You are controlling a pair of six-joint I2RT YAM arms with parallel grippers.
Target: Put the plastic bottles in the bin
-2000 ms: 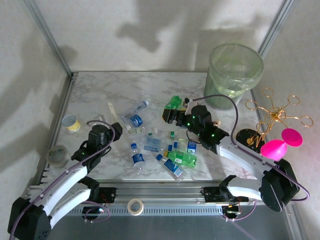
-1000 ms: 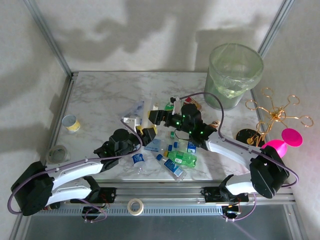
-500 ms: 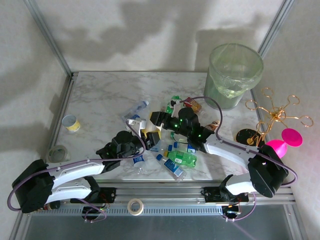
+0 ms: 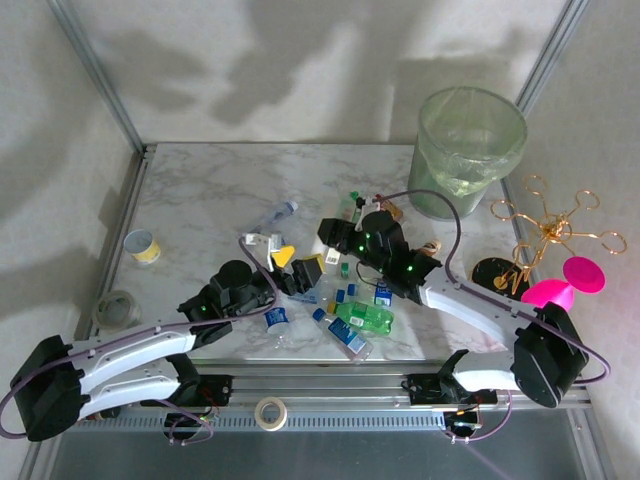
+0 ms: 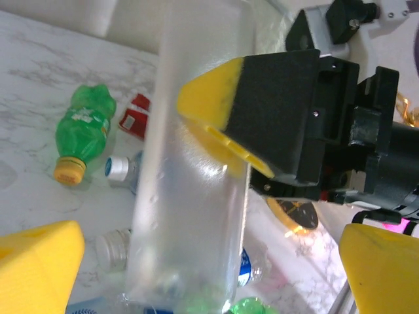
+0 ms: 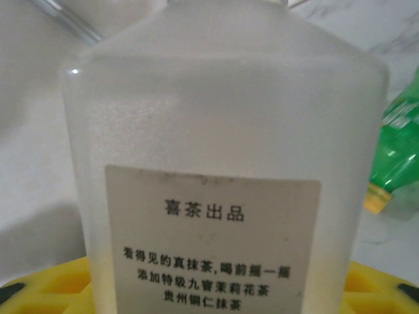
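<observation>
A frosted white bottle (image 5: pixel 190 163) with a printed label (image 6: pixel 213 248) is held roughly level over the middle of the table. My right gripper (image 6: pixel 213 297) is shut on it, its yellow-and-black finger (image 5: pixel 262 111) pressed against the bottle's side. My left gripper (image 5: pixel 209 261) is open, with its yellow fingertips (image 5: pixel 36 265) wide apart on either side of the bottle and not touching it. In the top view the two grippers (image 4: pixel 297 265) (image 4: pixel 332 243) meet above several plastic bottles, among them a green one (image 4: pixel 364 318) and a blue-labelled one (image 4: pixel 277 318). The bin (image 4: pixel 467 150) stands at the far right.
A clear bottle (image 4: pixel 272 215) lies apart towards the back. A green bottle with an orange cap (image 5: pixel 82 131) lies near a red label. A yellow-banded cup (image 4: pixel 144 246) and a tape roll (image 4: pixel 117 308) sit at the left edge. A gold wire stand (image 4: pixel 550 230) and a pink object (image 4: pixel 560 290) sit at the right.
My left gripper has opened and let go of the frosted bottle. My right gripper has closed on it. Both grippers have shifted a little apart.
</observation>
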